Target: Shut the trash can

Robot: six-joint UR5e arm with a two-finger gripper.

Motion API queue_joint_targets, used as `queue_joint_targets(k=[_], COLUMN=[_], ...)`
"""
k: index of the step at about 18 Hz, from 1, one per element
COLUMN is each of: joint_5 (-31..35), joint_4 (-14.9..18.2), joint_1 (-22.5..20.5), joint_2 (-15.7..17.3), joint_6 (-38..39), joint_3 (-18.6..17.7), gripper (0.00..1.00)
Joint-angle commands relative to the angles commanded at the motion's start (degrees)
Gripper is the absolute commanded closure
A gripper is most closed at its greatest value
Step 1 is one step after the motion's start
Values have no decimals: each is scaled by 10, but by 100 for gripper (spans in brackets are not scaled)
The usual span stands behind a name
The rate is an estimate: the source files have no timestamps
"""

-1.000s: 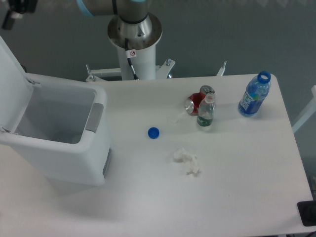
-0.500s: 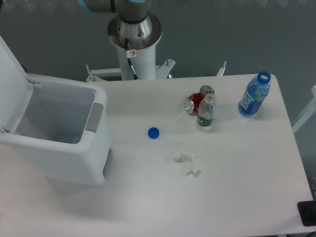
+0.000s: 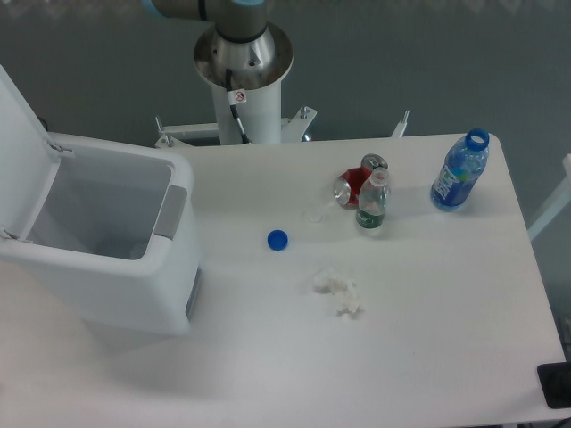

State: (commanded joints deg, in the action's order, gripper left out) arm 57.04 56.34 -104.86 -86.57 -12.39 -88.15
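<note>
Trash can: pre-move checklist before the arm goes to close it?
1. Lid open, standing up at the left: ok, it needs closing.
2. Trash can upright on the table: ok.
3. Nothing sticking out over the can's rim: ok.
4. Blue cap, tissue, bottles and red can lie right of the trash can, apart from it: ok.
5. Gripper position and state: cannot tell, out of view.

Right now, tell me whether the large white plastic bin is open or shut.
Open: the large white plastic bin has its lid swung up, interior exposed.
</note>
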Motion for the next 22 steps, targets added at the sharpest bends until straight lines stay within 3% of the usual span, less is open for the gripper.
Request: queue_joint_targets(k=[10, 19, 22], joint_5=[18, 88, 88], joint_4=[0, 1, 1], joint_1=[4, 1, -19], joint_2=[-25, -24, -20], joint_6=[-1, -2, -3], joint_3=[1, -4, -3], gripper=[0, 0, 0])
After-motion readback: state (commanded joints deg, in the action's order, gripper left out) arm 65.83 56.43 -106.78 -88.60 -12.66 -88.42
